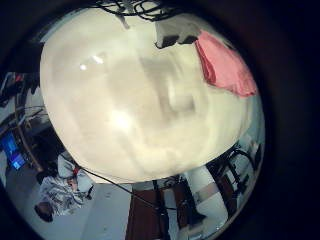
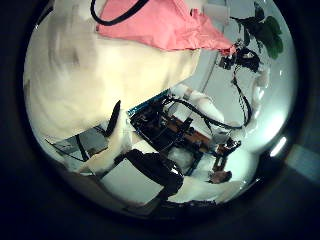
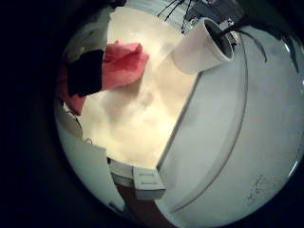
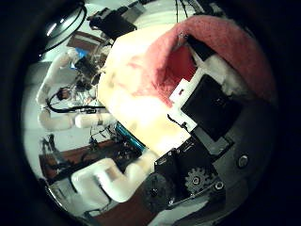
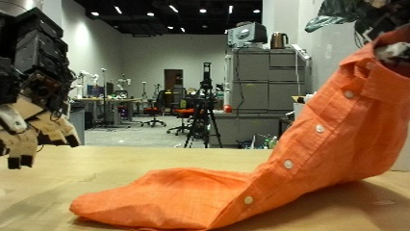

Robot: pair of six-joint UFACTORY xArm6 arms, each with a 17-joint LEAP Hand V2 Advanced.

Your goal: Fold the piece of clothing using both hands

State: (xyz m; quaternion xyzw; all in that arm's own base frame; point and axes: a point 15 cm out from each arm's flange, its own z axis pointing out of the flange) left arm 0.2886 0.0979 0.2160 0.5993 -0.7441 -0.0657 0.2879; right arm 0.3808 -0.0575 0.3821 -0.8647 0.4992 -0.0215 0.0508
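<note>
An orange button-up shirt [image 5: 289,159] lies with one end on the wooden table [image 5: 77,168], and its other end is lifted high. My right hand [image 5: 379,17] is shut on that raised end above the table. The right thumb side palm view shows the cloth [image 4: 221,47] bunched against the fingers [image 4: 209,102]. The right little finger side palm view shows the shirt [image 3: 123,65] under a dark finger [image 3: 87,71]. My left hand [image 5: 32,82] hangs above the table, away from the shirt, with relaxed fingers that hold nothing. The shirt also shows in the left little finger side palm view [image 1: 225,62] and the left thumb side palm view [image 2: 165,25].
Grey cabinets [image 5: 263,91] and a tripod [image 5: 205,106] stand in the room behind the table. The table's edge [image 3: 185,114] runs close to the shirt in the right little finger side palm view.
</note>
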